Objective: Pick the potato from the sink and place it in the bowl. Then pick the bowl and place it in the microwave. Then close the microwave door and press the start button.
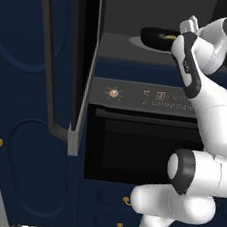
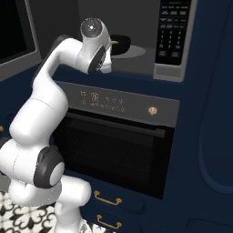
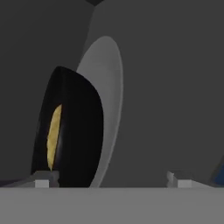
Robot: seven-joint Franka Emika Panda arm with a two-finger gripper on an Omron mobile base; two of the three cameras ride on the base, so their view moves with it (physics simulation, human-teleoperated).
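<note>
While your arm hides part of the glossy black bowl [image 1: 156,36], the potato [image 3: 53,134] shows as a yellow sliver; hand [image 3: 111,180] fingers apart.

Black oven [image 1: 141,149], seemingly shut door

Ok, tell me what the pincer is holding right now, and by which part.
Nothing is held. The pincer stands open, its fingertips apart, and the bowl with the potato sits on the microwave turntable, not clamped between them.
</note>
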